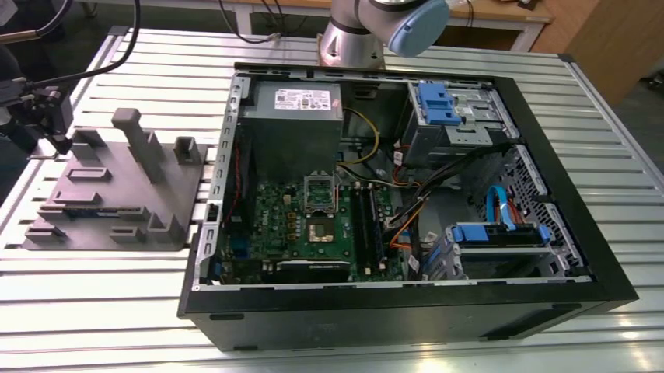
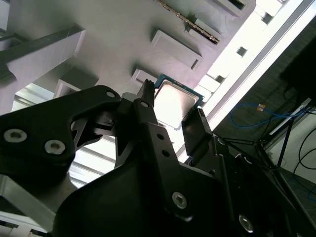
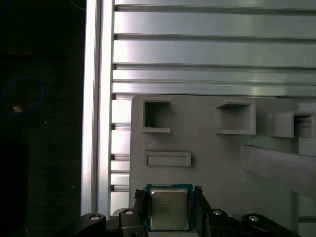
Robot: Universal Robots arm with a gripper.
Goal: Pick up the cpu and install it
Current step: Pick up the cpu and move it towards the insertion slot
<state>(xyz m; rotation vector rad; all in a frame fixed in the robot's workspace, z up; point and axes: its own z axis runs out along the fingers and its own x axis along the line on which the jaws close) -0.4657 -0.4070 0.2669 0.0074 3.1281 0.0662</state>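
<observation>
Gripper (image 3: 169, 193) is clamped on the cpu (image 3: 169, 210) by two opposite edges, near the edge of the grey tray (image 3: 222, 163). Expect it light, stiff, slick-topped and delicate underneath, so you hold the edges only.

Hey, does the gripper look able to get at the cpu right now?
Likely yes: the gripper already holds the cpu, with nothing between them.
</observation>
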